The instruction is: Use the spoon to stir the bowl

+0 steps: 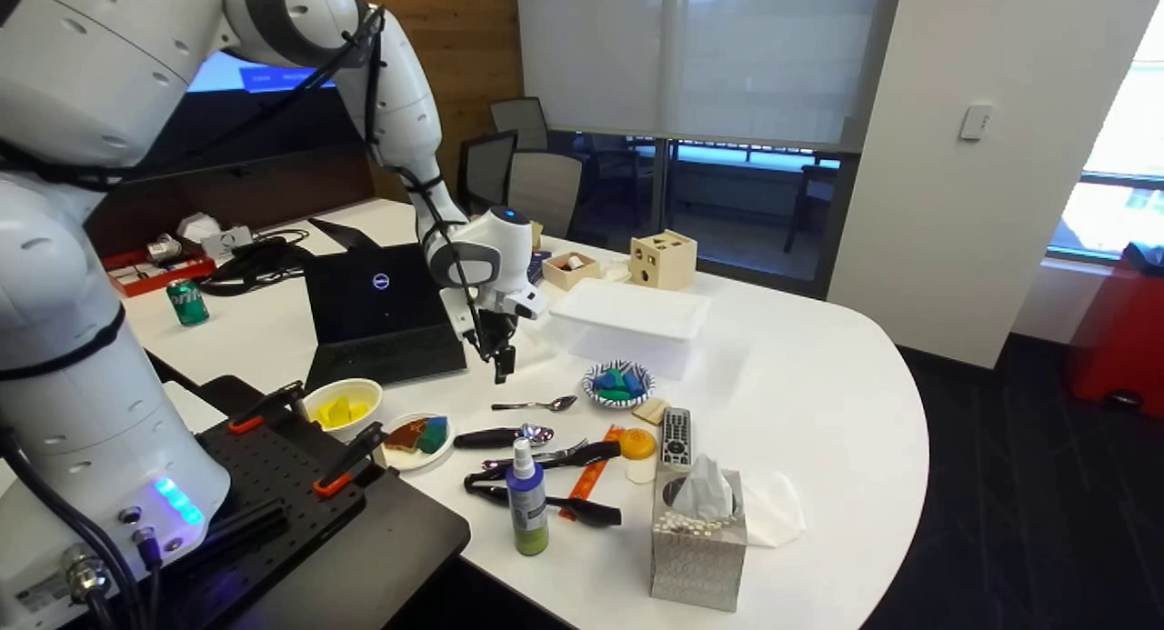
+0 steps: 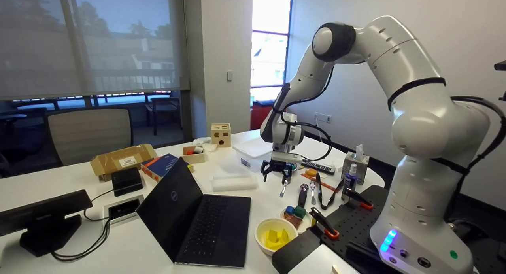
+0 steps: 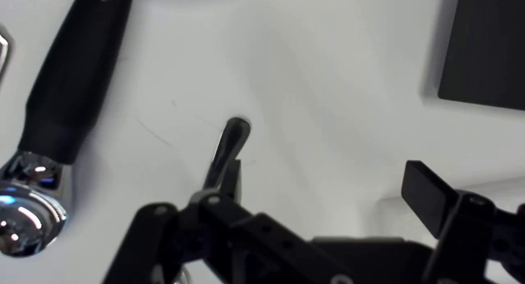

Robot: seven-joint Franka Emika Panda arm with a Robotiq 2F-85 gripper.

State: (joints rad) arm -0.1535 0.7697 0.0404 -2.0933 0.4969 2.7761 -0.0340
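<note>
1. Jointed white robot arm (image 2: 419, 119) leans out over the white, round-edged tabletop (image 1: 818, 385).
2. Black two-fingered end effector (image 3: 328, 189) hangs above the surface, its fingertips set well apart, bare white showing between them.
3. Slim, shiny metal spoon (image 1: 556, 403) lies flat below. In the wrist view one fingertip crosses in front of its handle, leaving the rounded end in sight; in an exterior view, white surface shows between fingertips and spoon.
4. Small round white bowl with dark zigzag patterning (image 1: 648, 383) stands just beyond the spoon's head, apart from it. Blue and green pieces inside.
5. Translucent plastic box with a white lid (image 1: 627, 307) sits near the bowl, on its far side from the tongs.
6. Black-handled scoop with a shiny metal head (image 3: 78, 71) lies beside the spoon, apart; black tongs (image 1: 591, 514) farther along.
7. Round white tub (image 2: 261, 243) holds yellow pieces; near it, a white plate (image 1: 414, 462) carries brown, blue and green ones.
8. Purple-and-green spray bottle (image 1: 527, 512) stands upright. Grey patterned tissue box (image 1: 698, 562) near it; black laptop (image 2: 166, 210) sits open.
</note>
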